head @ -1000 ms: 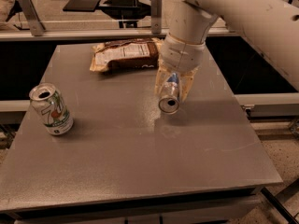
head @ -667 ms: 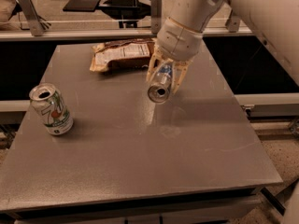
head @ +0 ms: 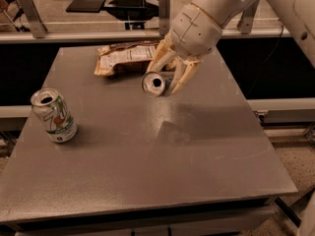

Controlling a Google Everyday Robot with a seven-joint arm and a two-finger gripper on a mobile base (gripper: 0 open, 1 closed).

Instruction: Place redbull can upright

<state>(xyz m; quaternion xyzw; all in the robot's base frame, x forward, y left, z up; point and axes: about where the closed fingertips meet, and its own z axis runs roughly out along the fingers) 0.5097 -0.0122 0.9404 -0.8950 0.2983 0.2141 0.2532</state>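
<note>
Camera view has the pincer (head: 163, 81) up over the back middle of the bench (head: 147, 181), fingers (head: 183, 75) closed round the redbull can (head: 154, 84), so it's got a proper grip on it. The redbull can is off the surface and tipped right over, open silver top pointing at the camera, shadow on the bench underneath. Just behind it lies a bag (head: 123, 58). The 7UP can (head: 54, 115) stands upright well off to the left

The gripper (head: 163, 81) has lifted the redbull can (head: 154, 84) higher and moved it a little to the left, tipping its top further toward the camera.
</note>
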